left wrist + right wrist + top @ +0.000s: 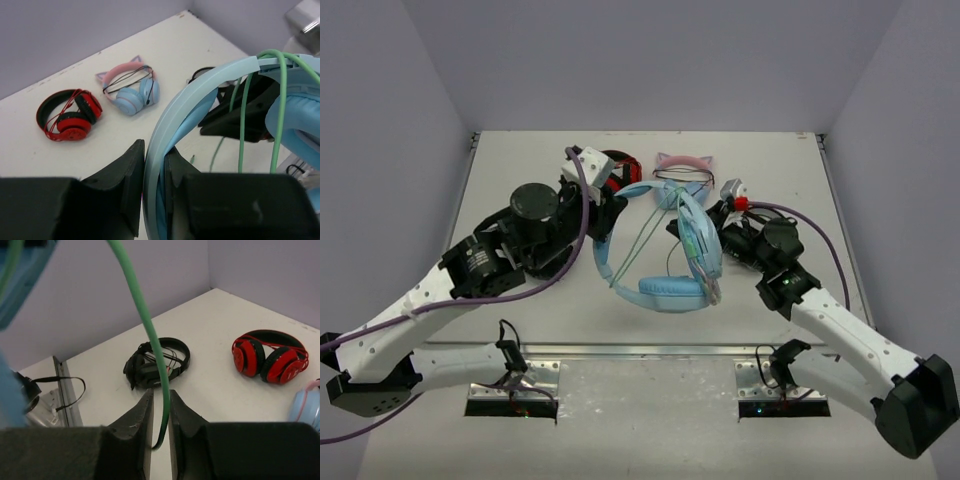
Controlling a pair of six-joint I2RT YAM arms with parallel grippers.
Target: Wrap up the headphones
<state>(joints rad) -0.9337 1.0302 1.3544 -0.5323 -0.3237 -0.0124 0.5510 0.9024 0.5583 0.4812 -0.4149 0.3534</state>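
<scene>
My left gripper (154,150) is clenched on the light-blue headband (200,95) of the headphones (670,290), which are between the two arms at the middle of the table (520,160). My right gripper (161,395) has the mint-green cable (145,315) between nearly closed fingers; I cannot tell whether it pinches.

White flat table (200,45) is carrying four headphone sets. Red-and-black over-ear pair (70,116) is lying ahead-left of the left pincer (152,160), pale-blue pair with pink cat ears (131,90) straight ahead. Black wired pair (157,362) is lying beyond the right pincer (160,400).
</scene>
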